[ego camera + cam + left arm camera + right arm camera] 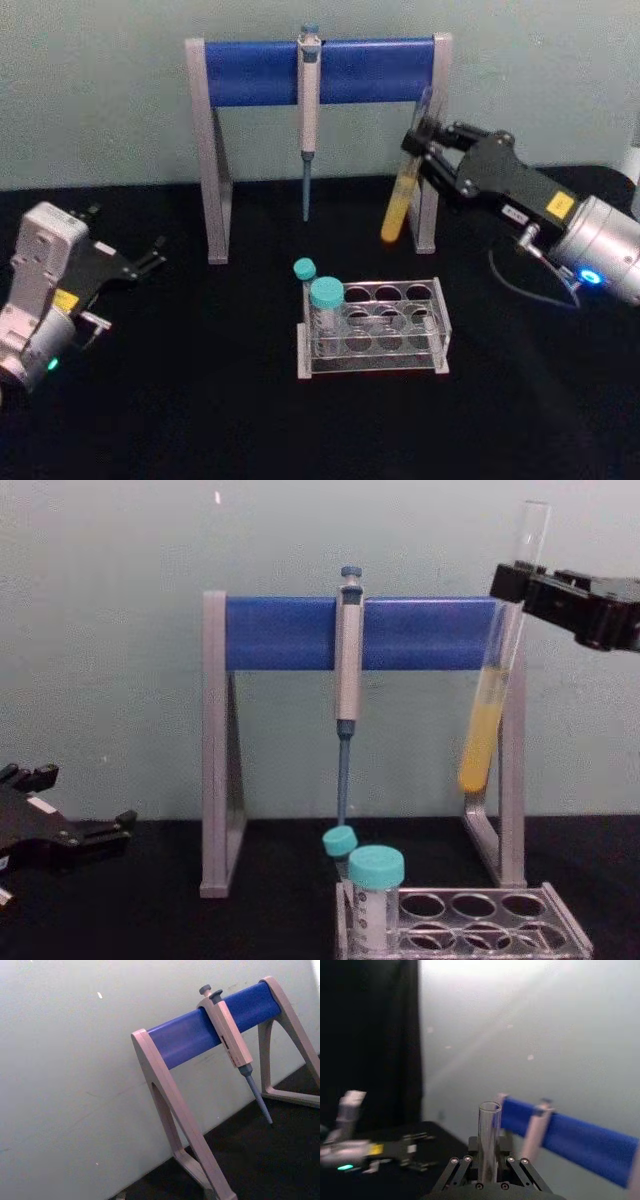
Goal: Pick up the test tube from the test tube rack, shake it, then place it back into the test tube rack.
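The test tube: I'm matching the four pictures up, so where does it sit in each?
Head: test tube tilted, upper right, in the right gripper, near the stand's right leg.
Chest: upper right, yellow end hanging before the stand.
Right wrist: rising out of the gripper.
Left wrist: the blue-barred stand with its pipette, the landmark all views share.

Showing clear, smooth, glossy glass in the test tube [490,700]. Gleaming as transparent hard plastic across the test tube rack [440,330]. Wearing matt teal plastic on the caps [326,293]. Pairing matt grey legs with a satin blue bar on the pipette stand [212,170]. Covering the table [200,400] in a matt black, cloth-like surface.
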Robot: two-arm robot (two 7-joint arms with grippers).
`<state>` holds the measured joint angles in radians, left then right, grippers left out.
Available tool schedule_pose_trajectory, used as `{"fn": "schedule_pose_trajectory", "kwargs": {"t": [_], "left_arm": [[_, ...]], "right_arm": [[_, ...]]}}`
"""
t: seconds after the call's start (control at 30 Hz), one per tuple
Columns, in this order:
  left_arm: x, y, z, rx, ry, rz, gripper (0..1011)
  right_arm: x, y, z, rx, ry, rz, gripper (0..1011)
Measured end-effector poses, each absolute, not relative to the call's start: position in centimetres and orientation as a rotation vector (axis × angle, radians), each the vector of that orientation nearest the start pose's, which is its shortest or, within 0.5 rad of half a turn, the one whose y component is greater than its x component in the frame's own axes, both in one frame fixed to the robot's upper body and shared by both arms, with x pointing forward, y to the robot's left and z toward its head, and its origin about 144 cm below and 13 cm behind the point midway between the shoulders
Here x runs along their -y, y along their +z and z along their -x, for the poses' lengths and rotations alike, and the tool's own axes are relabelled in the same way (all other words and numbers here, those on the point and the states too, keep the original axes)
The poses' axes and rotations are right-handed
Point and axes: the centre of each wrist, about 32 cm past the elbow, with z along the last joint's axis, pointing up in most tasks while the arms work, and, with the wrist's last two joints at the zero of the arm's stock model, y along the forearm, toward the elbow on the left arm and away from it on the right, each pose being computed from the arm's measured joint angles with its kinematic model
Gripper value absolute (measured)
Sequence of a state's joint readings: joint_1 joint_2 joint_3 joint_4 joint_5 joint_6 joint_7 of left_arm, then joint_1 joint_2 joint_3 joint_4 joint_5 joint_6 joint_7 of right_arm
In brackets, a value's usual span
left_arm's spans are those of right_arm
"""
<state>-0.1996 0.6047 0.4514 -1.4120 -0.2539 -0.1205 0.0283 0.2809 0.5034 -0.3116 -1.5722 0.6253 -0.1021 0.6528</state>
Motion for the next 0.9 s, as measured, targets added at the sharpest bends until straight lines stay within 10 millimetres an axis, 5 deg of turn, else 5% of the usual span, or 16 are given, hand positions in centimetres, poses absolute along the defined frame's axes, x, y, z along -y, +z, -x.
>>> {"fn": "schedule_pose_trajectory", "kwargs": {"t": [0.27, 0.57, 0.9], "left_arm": [[-31.0, 114.0, -48.9, 0.285, 1.248, -0.304, 1001], [-31.0, 114.0, -48.9, 0.285, 1.248, -0.304, 1001], [-31.0, 114.0, -48.9, 0.285, 1.248, -0.304, 1001]], "right_arm": [[30.9, 123.9, -51.4, 0.08, -0.465, -0.134, 229], [33.7, 124.6, -50.3, 0.132, -0.512, -0.006, 229], [33.2, 124.3, -50.1, 0.314, -0.689, 0.065, 229]]}}
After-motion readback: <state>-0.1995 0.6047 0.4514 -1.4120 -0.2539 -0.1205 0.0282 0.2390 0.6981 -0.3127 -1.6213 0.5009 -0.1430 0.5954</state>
